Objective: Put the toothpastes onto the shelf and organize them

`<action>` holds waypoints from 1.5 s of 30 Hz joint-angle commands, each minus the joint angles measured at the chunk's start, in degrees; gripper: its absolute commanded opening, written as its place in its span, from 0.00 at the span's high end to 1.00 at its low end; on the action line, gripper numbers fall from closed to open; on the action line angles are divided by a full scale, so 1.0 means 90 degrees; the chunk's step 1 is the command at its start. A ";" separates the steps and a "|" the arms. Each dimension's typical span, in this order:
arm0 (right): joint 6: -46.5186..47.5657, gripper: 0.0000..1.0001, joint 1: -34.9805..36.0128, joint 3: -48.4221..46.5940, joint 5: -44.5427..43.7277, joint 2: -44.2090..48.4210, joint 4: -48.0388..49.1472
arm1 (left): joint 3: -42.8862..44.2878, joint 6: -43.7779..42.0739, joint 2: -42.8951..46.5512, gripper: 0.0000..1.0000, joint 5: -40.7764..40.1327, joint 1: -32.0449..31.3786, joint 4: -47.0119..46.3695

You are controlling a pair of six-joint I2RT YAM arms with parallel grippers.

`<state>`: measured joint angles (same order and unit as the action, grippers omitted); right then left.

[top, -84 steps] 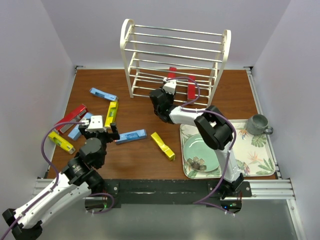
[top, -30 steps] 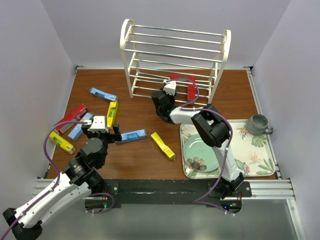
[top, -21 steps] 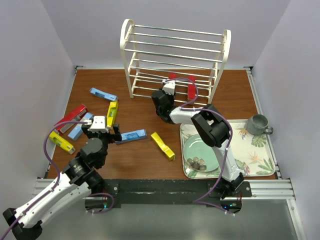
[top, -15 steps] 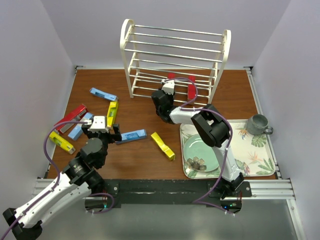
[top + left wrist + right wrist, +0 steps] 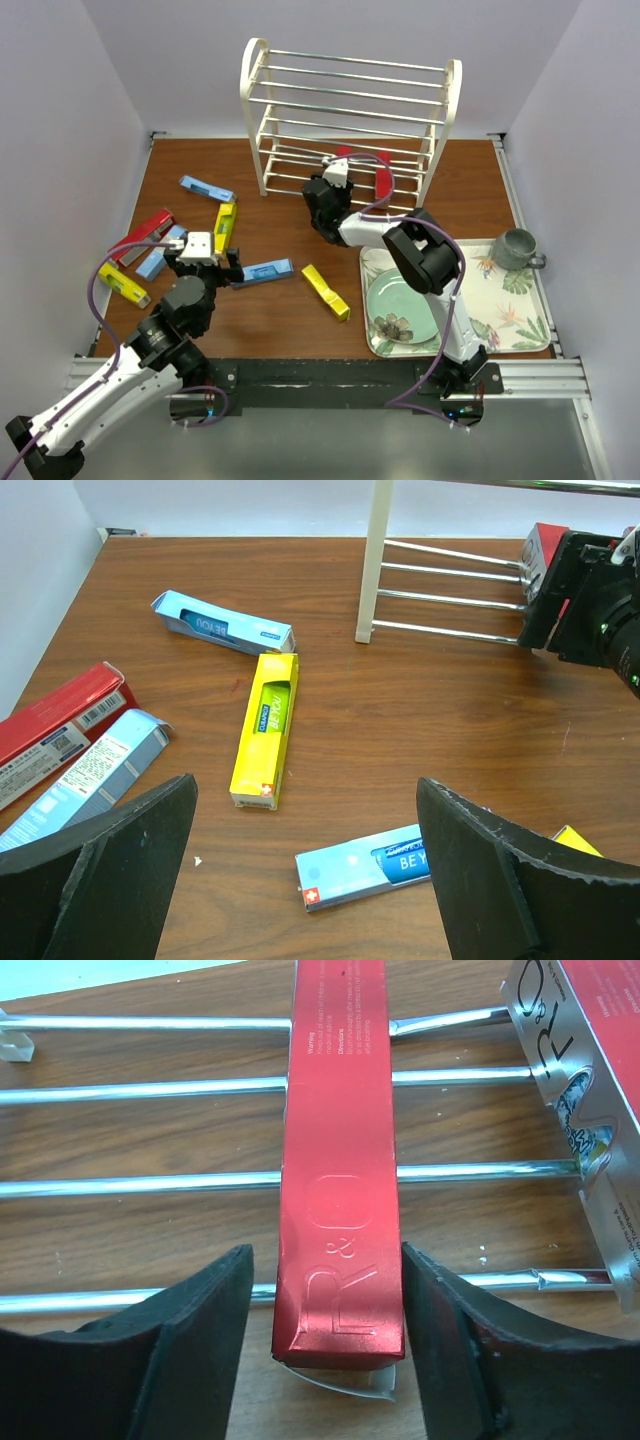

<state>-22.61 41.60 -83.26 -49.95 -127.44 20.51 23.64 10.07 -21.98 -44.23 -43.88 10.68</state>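
Note:
The white wire shelf point(image 5: 350, 110) stands at the back. Two red toothpastes lie across its bottom rungs: one point(image 5: 340, 1150) between my right gripper's point(image 5: 328, 1255) parted jaws, with a gap on the left side, and another point(image 5: 585, 1080) to its right. My right gripper point(image 5: 336, 175) is open at the shelf's foot. My left gripper point(image 5: 305, 785) is open and empty above a light blue toothpaste point(image 5: 375, 865). On the table lie a yellow toothpaste point(image 5: 265, 730), a light blue one point(image 5: 220, 630), a red one point(image 5: 55, 730) and another light blue one point(image 5: 95, 770).
A floral tray point(image 5: 510, 305) at the right holds a green plate point(image 5: 400, 305) and a grey mug point(image 5: 515, 248). Two more yellow toothpastes lie on the table, one point(image 5: 326, 292) in the middle and one point(image 5: 124, 284) at the left. White walls close in both sides.
My right gripper has shifted slightly left at the shelf's bottom tier. The red toothpaste stays on the rungs. The left arm has barely moved.

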 commanded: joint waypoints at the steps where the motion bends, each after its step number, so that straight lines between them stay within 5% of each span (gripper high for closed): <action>1: -0.0173 0.30 0.0006 0.0071 -0.0104 0.0516 0.0094 | -0.0029 0.0083 -0.0029 0.04 0.0012 0.0022 -0.0327; 12: -0.0212 0.04 0.0065 0.1486 0.1593 0.2468 -0.0589 | -0.0009 0.0024 -0.0068 0.04 0.0031 0.0022 -0.0376; 19: 0.0012 0.01 0.0065 0.2376 0.3000 0.4323 -0.1924 | 0.0108 0.0112 -0.0253 0.03 -0.0086 0.0022 -0.0220; 34: 0.0960 0.01 0.0006 0.3538 0.3567 0.7528 -0.4202 | 0.1172 0.1801 -0.2000 0.01 -0.0252 0.0070 0.0435; 37: 0.0979 0.01 0.0006 0.3782 0.3656 0.7880 -0.4281 | 0.1416 0.2055 -0.2459 0.01 -0.0174 0.0265 0.0483; 45: 0.1252 0.02 -0.0004 0.4056 0.4426 0.8017 -0.4233 | 0.1914 0.2943 -0.3504 0.00 0.0997 0.2237 0.0786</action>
<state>-13.69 41.78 -47.53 -15.20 -55.86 -17.69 36.99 30.06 -50.74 -38.94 -29.76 16.38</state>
